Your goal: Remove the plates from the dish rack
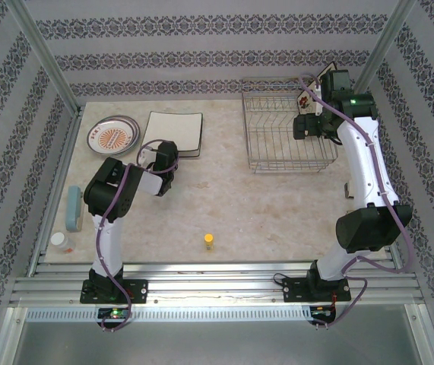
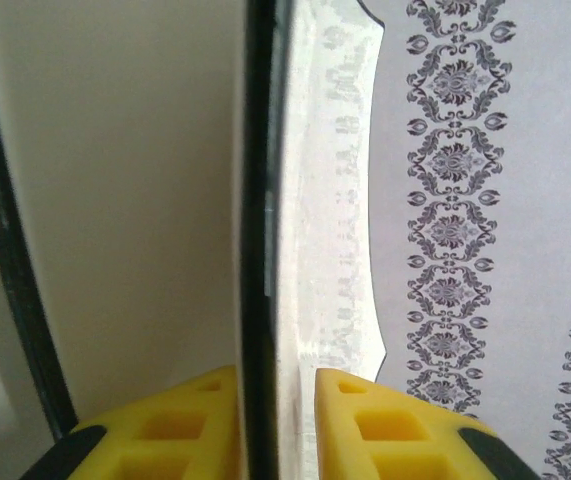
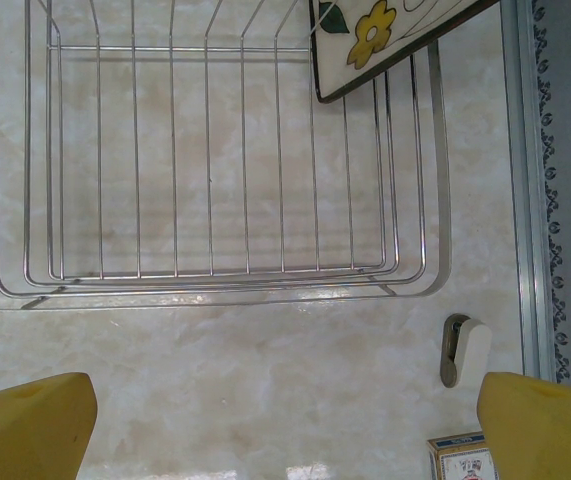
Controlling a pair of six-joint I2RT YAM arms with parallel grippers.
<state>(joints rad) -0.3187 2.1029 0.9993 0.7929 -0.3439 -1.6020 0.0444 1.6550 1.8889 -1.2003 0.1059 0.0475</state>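
Left end effector (image 2: pixel 275 378) barely parted astride square plate (image 2: pixel 260 200) rim; right end effector (image 3: pixel 285 400) wide open, empty.

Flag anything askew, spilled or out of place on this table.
One square plate sits in the rack, leaning tilted at its far right corner. A small yellow item stands alone on the table, in front of the arms. Nothing looks spilled or broken.

You saw a round white plate (image 1: pixel 112 137) with orange lines, a cream square plate (image 1: pixel 175 133) with a dark rim, a shiny silver rack (image 1: pixel 285 137), yellow fingers (image 2: pixel 365 425) and a pale marbled worktop (image 1: pixel 224 198).
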